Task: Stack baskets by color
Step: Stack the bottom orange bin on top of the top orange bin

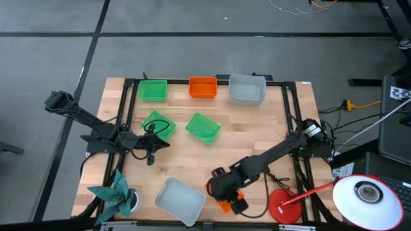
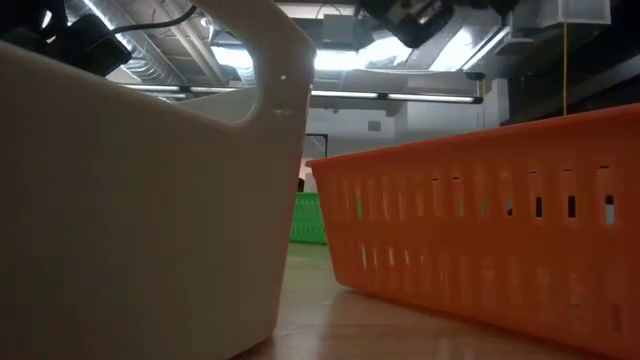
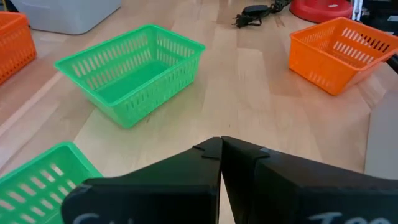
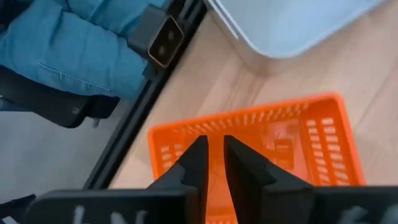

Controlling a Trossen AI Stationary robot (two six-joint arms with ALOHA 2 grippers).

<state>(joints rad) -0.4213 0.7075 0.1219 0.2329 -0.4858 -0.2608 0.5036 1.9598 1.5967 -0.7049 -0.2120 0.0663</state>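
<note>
A pale grey basket [image 2: 140,200] fills the left of the low view, standing very close to the camera on the wooden counter [image 2: 330,330]; its plain wall rises to a curved rim with a handle cut-out near the top. To the right stands an orange basket [image 2: 480,230], its side pierced with rows of upright slots, its rim slanting up toward the right edge. Through the gap between the two, farther back on the counter, a green basket [image 2: 310,218] shows in part. Above, dark robot parts [image 2: 420,18] hang in from the top against ceiling lights and ducts; which arm they belong to is unclear.
</note>
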